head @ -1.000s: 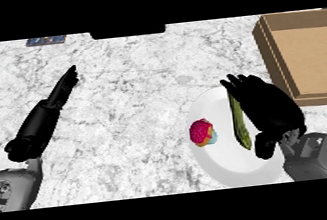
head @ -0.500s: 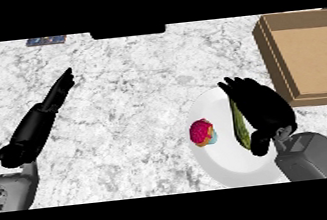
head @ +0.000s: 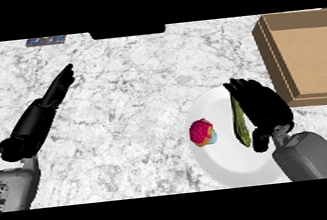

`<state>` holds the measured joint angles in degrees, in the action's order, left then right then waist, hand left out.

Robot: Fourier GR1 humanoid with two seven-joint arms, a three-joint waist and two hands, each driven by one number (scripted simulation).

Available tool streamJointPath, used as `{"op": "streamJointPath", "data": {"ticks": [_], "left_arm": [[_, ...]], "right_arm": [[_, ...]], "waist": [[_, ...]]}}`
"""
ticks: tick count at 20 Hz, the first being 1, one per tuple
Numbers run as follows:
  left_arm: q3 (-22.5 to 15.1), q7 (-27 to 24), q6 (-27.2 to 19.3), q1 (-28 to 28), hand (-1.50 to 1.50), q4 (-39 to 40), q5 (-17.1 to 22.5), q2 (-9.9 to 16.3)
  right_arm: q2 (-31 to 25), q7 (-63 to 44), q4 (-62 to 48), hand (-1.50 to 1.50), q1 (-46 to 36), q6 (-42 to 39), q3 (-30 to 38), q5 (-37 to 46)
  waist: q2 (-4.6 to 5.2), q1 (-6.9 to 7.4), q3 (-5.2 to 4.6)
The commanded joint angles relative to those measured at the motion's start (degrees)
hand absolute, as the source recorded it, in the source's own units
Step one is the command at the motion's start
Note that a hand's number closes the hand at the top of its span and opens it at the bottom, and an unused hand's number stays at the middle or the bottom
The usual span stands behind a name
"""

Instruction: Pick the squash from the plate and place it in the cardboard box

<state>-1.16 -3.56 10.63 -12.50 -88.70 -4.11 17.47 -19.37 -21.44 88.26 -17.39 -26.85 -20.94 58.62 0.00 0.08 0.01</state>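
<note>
Both forearms are smooth grey cylinders ending in black hands. Behind the fingers of the left hand, a long black segmented palm and wrist run back to a rounded black knuckle, then a grey sleeve bearing dark printed marks. Behind the right hand's broad, glossy black fingers, a short grey wrist joins a plain grey forearm.

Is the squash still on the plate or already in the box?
On the plate. The green squash lies on the white plate, beside the right hand; the cardboard box holds nothing visible.
</note>
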Motion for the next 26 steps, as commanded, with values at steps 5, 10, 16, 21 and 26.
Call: {"op": "streamJointPath", "data": {"ticks": [5,10,16,21,26], "left_arm": [[1.87,-4.10,1.47,0.46,0.00,2.78,-2.36,-1.09],[1.86,-1.22,2.32,3.45,0.00,-2.06,-1.61,-1.15],[0.60,0.01,-0.09,2.70,0.00,-2.95,-4.85,-4.14],[2.58,-0.06,1.52,0.92,0.00,-0.37,-3.04,-2.57],[2.89,0.71,1.10,0.56,0.00,-0.04,-3.04,-2.78]], "right_arm": [[0.28,7.40,-6.50,-1.50,-4.07,-1.50,6.39,0.20],[4.12,12.31,-12.52,1.50,-3.67,9.04,-0.78,6.80],[3.63,16.47,-10.27,1.50,-1.32,15.83,-0.22,10.87],[-3.67,37.64,-2.34,1.50,4.04,13.88,-5.78,3.54],[-13.13,61.01,5.52,1.50,9.07,16.13,-9.58,-3.87]], "waist": [[0.02,0.03,-0.01],[0.07,0.62,0.01],[-0.03,0.11,0.00],[-0.49,-0.81,0.04],[-0.52,-2.11,0.14]]}}
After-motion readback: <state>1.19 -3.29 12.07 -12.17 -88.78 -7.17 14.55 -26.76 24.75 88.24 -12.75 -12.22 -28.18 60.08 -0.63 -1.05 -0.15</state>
